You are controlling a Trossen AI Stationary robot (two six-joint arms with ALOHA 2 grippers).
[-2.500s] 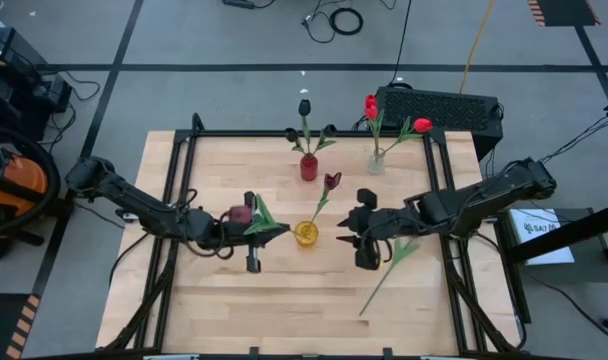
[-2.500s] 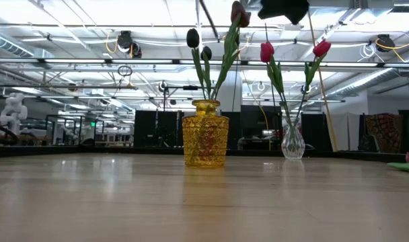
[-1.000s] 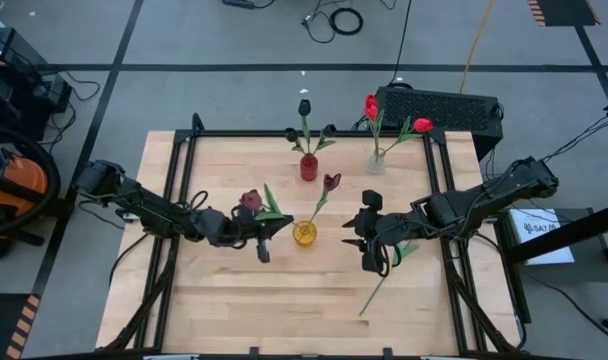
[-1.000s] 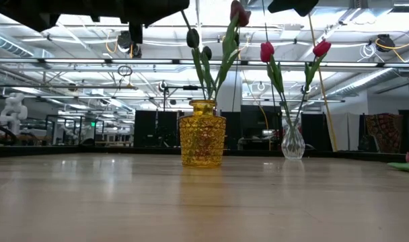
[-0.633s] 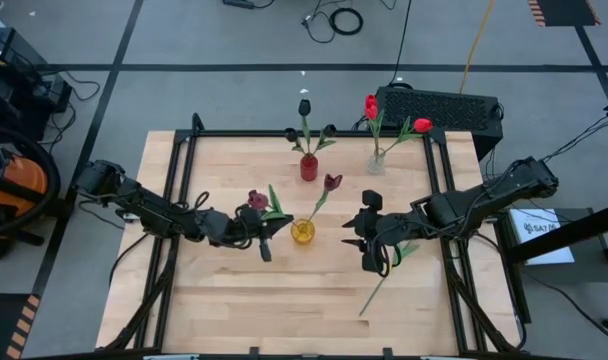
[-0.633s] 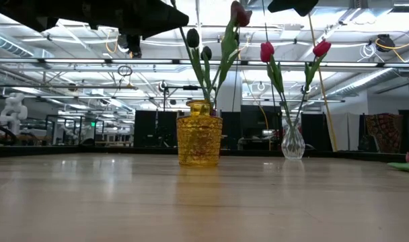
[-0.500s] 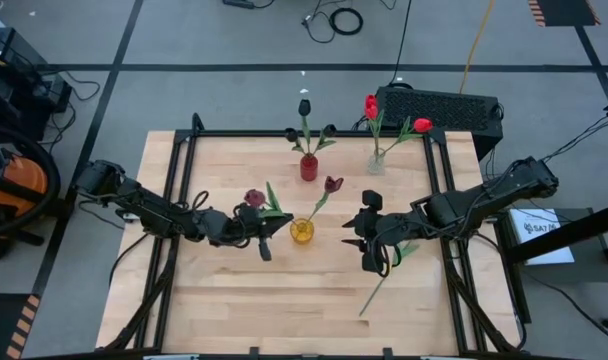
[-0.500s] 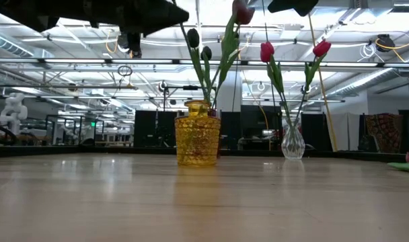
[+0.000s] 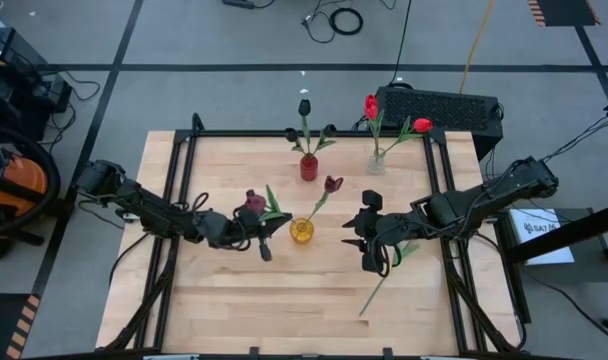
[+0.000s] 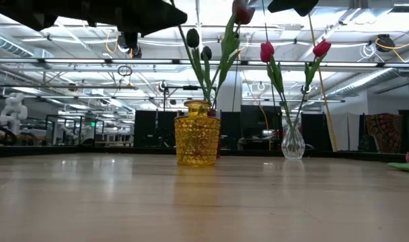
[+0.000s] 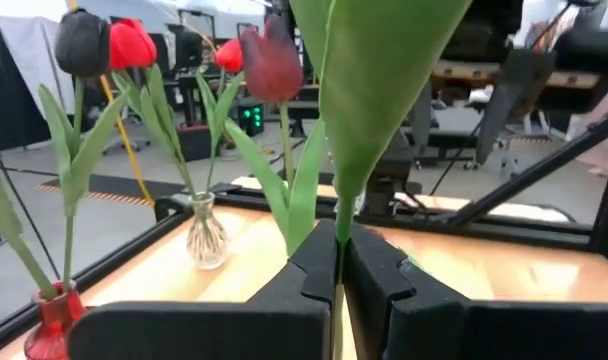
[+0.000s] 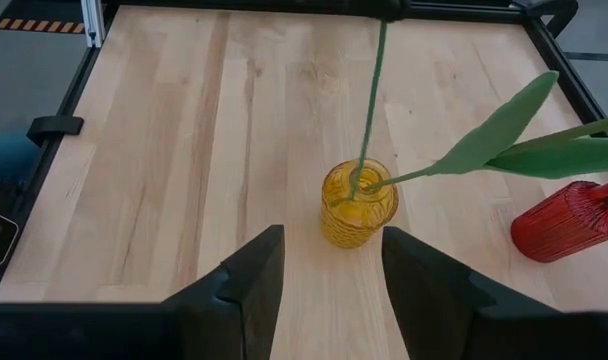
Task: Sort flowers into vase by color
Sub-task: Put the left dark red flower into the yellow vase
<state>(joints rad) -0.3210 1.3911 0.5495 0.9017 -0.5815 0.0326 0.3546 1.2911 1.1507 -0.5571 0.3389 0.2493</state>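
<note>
**A:** What is the left end effector doing?

**B:** It is clenched on the green stem of a maroon tulip. In the left wrist view the two dark fingers pinch the stem, with a broad leaf rising just above them. The end effector sits just left of the yellow vase, near the middle of the wooden surface, and the flower head lies over the arm, to the left of the vase.

**A:** And the right end effector?

**B:** It hovers to the right of the yellow vase, apart from it, fingers spread with nothing between them. In its wrist view the vase shows in the gap beyond them.

**A:** Where are the other flowers?

**B:** One maroon tulip already stands in the yellow vase, leaning far and right. Three near-black tulips stand in the red vase farther back. Two bright red tulips stand in the clear glass vase, at the far right. One more flower lies flat on the surface under and near the right arm; its head is hidden from above.

**A:** Anything beyond the surface?

**B:** A black box past the far right corner.
</note>
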